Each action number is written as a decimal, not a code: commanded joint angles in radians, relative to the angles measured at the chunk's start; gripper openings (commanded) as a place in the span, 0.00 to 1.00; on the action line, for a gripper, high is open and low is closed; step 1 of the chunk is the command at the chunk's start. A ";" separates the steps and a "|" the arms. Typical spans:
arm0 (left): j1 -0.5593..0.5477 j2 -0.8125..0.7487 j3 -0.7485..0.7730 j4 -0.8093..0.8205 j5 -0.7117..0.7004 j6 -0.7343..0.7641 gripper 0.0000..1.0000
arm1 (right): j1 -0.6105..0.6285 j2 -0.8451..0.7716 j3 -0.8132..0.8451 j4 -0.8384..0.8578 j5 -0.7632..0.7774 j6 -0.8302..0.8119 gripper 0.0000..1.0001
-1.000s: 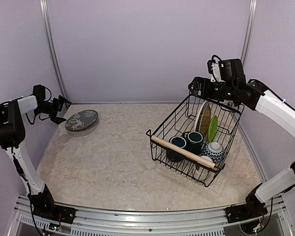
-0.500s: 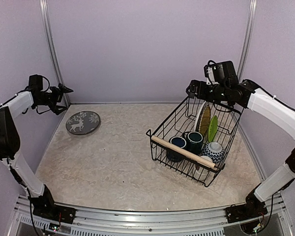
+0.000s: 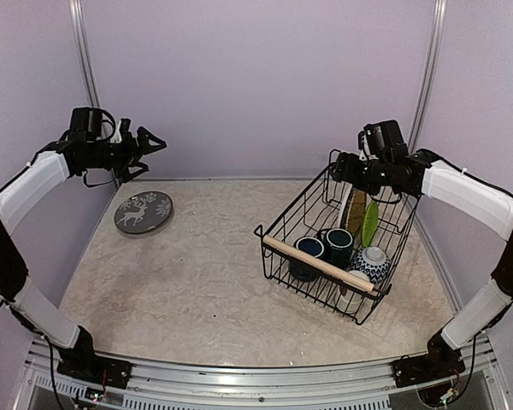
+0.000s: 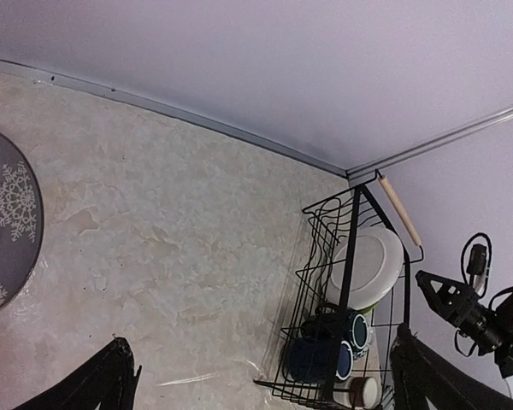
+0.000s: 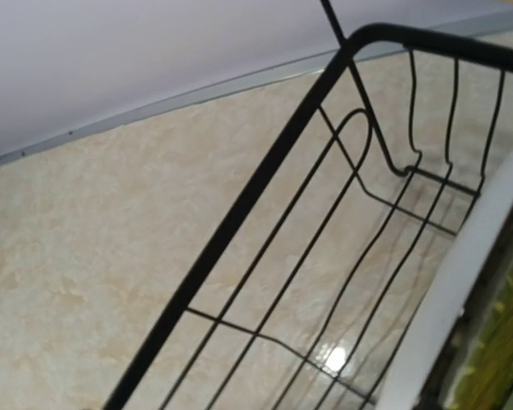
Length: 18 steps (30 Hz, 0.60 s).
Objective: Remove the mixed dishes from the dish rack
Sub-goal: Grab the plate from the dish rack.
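The dish rack (image 3: 318, 261) stands at the right; its wire also shows in the left wrist view (image 4: 350, 248) and the right wrist view (image 5: 265, 179). In it stand the tan lattice plate (image 3: 356, 207), the lime green plate (image 3: 370, 222), two dark blue mugs (image 3: 309, 249) (image 3: 339, 243) and the blue-white bowl (image 3: 372, 263). A small cup (image 4: 365, 391) lies near the mugs. The gray deer plate (image 3: 143, 213) lies flat on the table at the far left. My left gripper (image 3: 150, 145) is open and empty, held high above that plate. My right gripper (image 3: 344, 164) looks open, just over the rack's far rim, beside the tan plate's top edge (image 5: 445, 299).
The beige table top (image 3: 205, 265) lies between the gray plate and the rack. Lilac walls close in the back and both sides. The rack sits askew, near the right wall.
My left arm has swung away from the left wall, up and to the right, above the gray plate. My right gripper has come down toward the rack's far end.
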 commanded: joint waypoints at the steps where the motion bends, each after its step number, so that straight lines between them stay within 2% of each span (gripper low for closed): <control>1: -0.064 -0.094 0.015 -0.022 -0.060 0.096 0.99 | -0.015 0.025 -0.013 0.014 0.014 0.062 0.74; 4: -0.104 -0.140 -0.002 -0.014 -0.085 0.131 0.99 | -0.019 0.036 -0.006 -0.008 0.065 0.086 0.69; 10: -0.126 -0.185 -0.026 0.017 -0.090 0.144 0.99 | -0.032 0.047 -0.028 0.007 0.101 0.122 0.67; 18: -0.175 -0.195 -0.040 0.018 -0.135 0.170 0.99 | -0.063 0.093 -0.042 0.089 0.046 0.151 0.60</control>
